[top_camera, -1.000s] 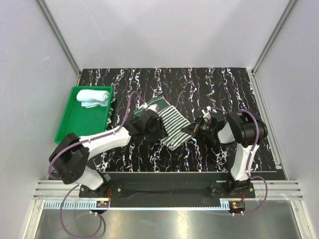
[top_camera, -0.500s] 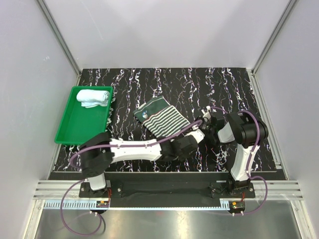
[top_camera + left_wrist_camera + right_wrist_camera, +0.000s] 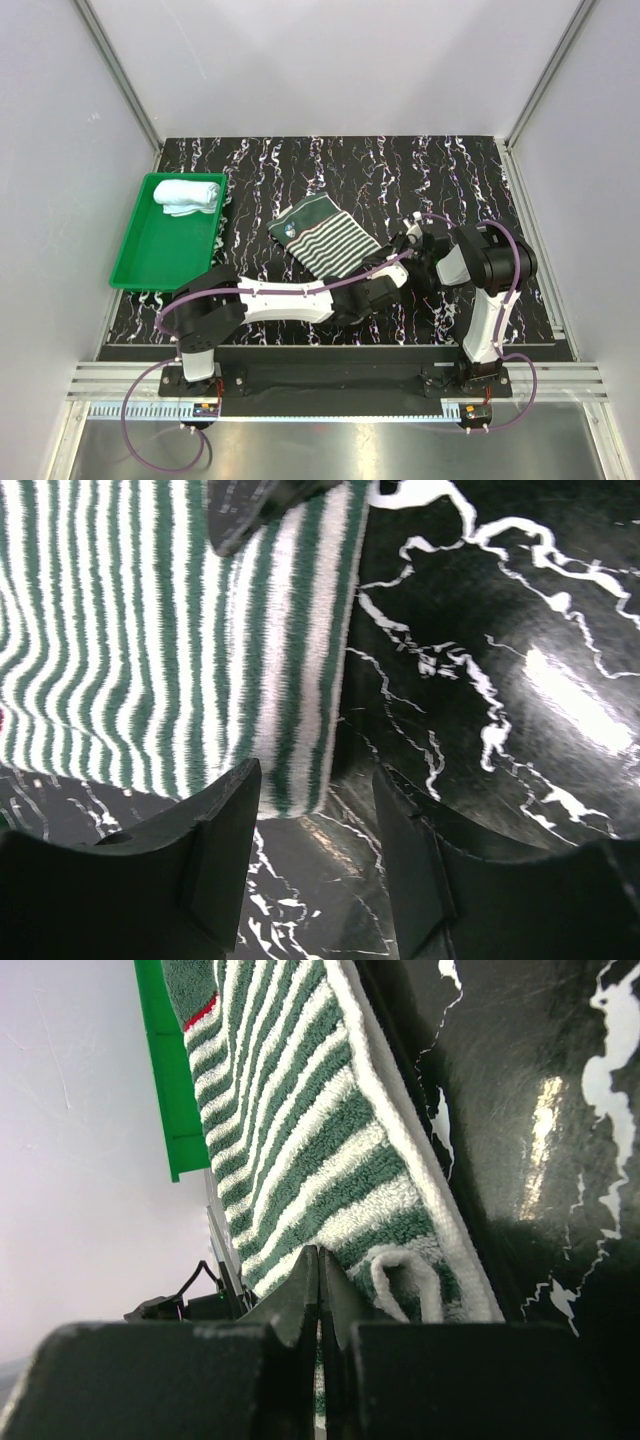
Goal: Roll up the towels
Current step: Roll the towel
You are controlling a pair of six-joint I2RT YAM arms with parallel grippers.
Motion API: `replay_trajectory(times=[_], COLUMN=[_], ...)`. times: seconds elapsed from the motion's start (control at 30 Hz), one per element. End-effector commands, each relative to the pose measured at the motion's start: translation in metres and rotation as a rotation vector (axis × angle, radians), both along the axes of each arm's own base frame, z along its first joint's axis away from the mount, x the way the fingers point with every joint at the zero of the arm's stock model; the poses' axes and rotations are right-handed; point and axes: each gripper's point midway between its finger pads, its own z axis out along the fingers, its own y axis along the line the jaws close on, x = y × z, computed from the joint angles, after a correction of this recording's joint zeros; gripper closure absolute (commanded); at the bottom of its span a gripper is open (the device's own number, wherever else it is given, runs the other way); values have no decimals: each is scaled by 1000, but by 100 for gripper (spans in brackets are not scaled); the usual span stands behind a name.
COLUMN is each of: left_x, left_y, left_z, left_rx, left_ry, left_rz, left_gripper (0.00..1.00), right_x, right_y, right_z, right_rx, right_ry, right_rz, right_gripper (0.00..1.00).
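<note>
Step in hand: taking hold of the striped towel (image 3: 325,240) before the roll starts. It lies spread flat mid-table (image 3: 300,170), slanting from far-left to near-right. The light blue towel (image 3: 188,195) sits rolled up at the far end of the green tray (image 3: 135,235), so that half looks done.

Right pincer (image 3: 320,1265): clenched on the towel's near-right corner, a hem loop bunched just beside the tips.

Left pincer (image 3: 315,790): released, jaws apart and empty, low over the table. The towel's near corner lies just ahead of the gap, not yet between the fingers.

Next move, as I judge it: advance the left pincer onto that near edge and close, so both pincers share the hem. Then turn the hem over toward the far-left end, with even tension so the roll does not skew.

Versus one second ago: the left arm was over the towel's middle, hiding part of it. It now reaches along the near side to the right corner, and the towel shows uncovered.
</note>
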Motion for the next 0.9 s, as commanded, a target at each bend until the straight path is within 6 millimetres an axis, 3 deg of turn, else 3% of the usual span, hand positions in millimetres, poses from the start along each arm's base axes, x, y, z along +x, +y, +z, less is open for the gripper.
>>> replay_trajectory(times=[0.0,0.27,0.4,0.63,0.77,0.8,0.87], left_x=[16,28,22,14,16,14,18], left_y=[1,17,15,23,24,23,24], left_z=[6,-17,-23,-53,-64,-66,-70], left_rx=[11,-8,-28,-11,-54,-72,-118], left_ry=[-81,-28,-1,43,81,108,141], left_rz=[30,99,65,72,88,86,105], left_gripper=[46,42,42,47,67,85,98], right_x=[-9,-11,-11,-11,-12,-10,-10], right_y=[-14,-12,-12,-13,-11,-11,-10], right_z=[-49,-53,-55,-56,-54,-52,-47], right_rx=[-131,-117,-118,-120,-112,-107,-101], right_ry=[102,115,119,123,126,120,115], right_rz=[-56,-47,-48,-47,-40,-40,-39], right_gripper=[100,100,100,100,100,100,100])
